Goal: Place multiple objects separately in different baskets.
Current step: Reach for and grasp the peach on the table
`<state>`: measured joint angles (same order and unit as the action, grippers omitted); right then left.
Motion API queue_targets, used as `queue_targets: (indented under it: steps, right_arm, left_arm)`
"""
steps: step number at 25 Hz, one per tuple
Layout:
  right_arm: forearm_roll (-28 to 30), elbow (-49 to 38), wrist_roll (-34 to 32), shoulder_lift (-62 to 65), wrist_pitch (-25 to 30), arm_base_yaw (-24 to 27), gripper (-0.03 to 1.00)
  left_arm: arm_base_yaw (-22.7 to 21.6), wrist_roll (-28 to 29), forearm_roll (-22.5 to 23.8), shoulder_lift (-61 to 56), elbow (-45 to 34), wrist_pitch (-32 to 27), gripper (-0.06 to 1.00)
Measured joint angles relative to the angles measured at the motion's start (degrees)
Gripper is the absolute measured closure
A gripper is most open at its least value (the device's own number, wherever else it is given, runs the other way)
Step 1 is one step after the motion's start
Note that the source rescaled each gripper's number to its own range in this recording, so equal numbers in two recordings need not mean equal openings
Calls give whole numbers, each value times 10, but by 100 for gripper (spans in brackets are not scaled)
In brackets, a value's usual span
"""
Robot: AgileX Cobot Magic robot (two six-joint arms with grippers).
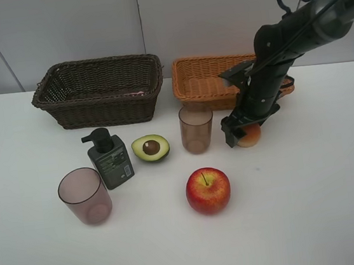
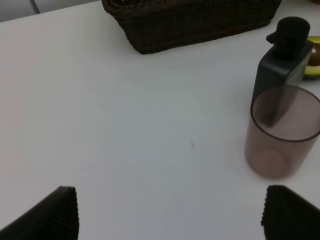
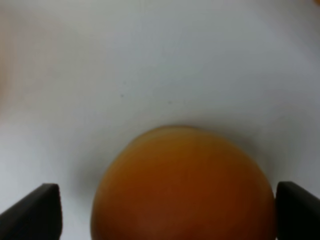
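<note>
White desk point(image 1: 327, 217) is carrying every item, with pale wall panels rising behind it. Positions below are being given from the light orange basket point(image 1: 203, 81). An orange round fruit point(image 3: 182, 185) is lying on the desk just beside this basket, on its camera-facing side. The right hand point(image 1: 246, 131) is hanging directly over that fruit with its jaws standing wide. The fruit is sitting between the two fingertips, with bare desk showing between it and one of them. Whether the other fingertip is touching it cannot be told. One mauve cup point(image 1: 196, 129) is standing near the same basket face, and the red apple point(image 1: 208, 190) is resting farther out. The dark brown basket point(image 1: 99, 91) is sitting beside the light orange basket. The left hand point(image 2: 170, 215) is hovering well apart from that basket, jaws wide and holding nothing, over bare desk.
</note>
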<state>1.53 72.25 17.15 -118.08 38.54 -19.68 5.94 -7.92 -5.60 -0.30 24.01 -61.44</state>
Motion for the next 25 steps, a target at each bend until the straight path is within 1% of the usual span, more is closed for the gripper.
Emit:
queue_targets:
  steps: [1, 3, 4, 6, 7, 8, 25]
  right_arm:
    - [0, 0, 0, 0, -1, 0, 14]
    - [0, 0, 0, 0, -2, 0, 20]
    - [0, 0, 0, 0, -2, 0, 25]
    - [0, 0, 0, 0, -2, 0, 42]
    - [0, 0, 0, 0, -2, 0, 49]
    - [1, 0, 0, 0, -2, 0, 51]
    - [1, 0, 0, 0, -2, 0, 51]
  left_arm:
    - [0, 0, 0, 0, 0, 0, -3]
    - [0, 0, 0, 0, 0, 0, -3]
    - [0, 0, 0, 0, 0, 0, -3]
    - [0, 0, 0, 0, 0, 0, -3]
    - [0, 0, 0, 0, 0, 0, -3]
    - [0, 0, 0, 0, 0, 0, -3]
    - [0, 0, 0, 0, 0, 0, -3]
